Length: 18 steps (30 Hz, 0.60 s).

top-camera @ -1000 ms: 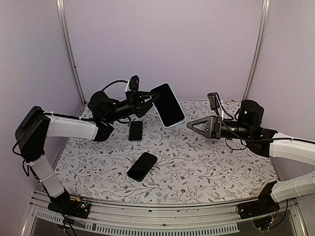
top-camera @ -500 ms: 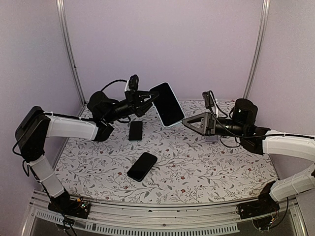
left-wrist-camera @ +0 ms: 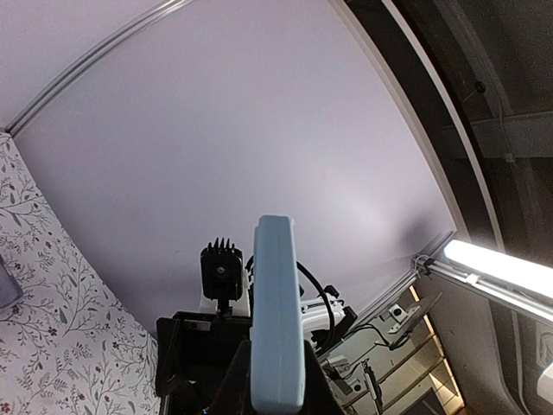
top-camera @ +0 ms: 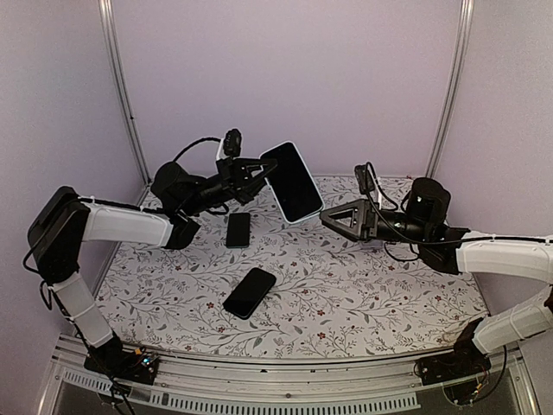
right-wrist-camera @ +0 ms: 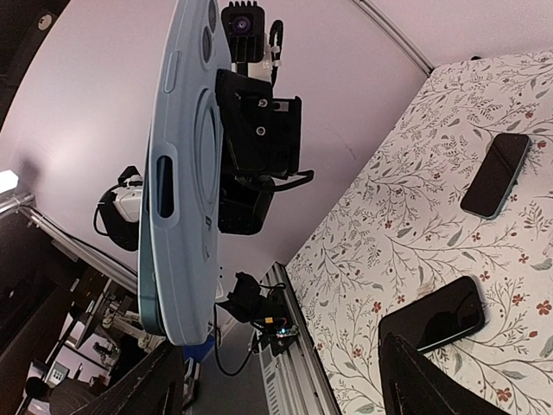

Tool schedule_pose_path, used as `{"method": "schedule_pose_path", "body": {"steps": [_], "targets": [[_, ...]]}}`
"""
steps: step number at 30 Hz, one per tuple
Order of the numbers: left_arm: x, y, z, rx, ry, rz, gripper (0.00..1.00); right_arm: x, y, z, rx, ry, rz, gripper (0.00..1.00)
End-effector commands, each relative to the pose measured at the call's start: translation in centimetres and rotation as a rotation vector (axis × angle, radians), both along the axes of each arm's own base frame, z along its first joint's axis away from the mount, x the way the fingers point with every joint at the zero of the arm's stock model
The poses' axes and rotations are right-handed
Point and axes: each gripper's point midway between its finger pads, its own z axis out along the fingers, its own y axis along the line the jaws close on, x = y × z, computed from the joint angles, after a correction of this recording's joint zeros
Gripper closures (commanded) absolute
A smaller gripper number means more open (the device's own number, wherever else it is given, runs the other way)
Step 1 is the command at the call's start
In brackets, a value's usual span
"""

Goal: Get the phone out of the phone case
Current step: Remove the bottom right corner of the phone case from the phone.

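The left claw is shut tight on the edge of the phone. It holds it up in the air, tilted, inside its light blue case. The right claw is open, just beside the phone's lower corner. A far phone and a near phone lie flat on the flowery table

Phone case above table (rear ctr)
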Motion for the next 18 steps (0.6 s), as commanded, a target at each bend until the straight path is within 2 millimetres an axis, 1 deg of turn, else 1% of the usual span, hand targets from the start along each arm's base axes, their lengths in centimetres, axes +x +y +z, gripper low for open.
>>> {"method": "schedule_pose_path", "body": {"steps": [1,5,13,18], "targets": [[-3.3,-0.1,4.2,-0.105,-0.142,-0.097,1.0,1.4,-0.1,-2.2,-0.04,0.069,-0.034,0.22],[-3.9,-0.9,4.1,-0.104,-0.155,-0.127,1.0,1.6,0.3,-2.7,-0.044,0.092,-0.026,0.22],[-5.7,-1.1,5.6,-0.15,-0.235,-0.17,1.0,2.4,-0.1,-3.0,-0.043,0.111,-0.082,0.25],[-6.5,-1.6,5.8,-0.151,-0.255,-0.195,1.0,3.0,-0.2,-2.7,-0.031,0.13,-0.118,0.27]]}}
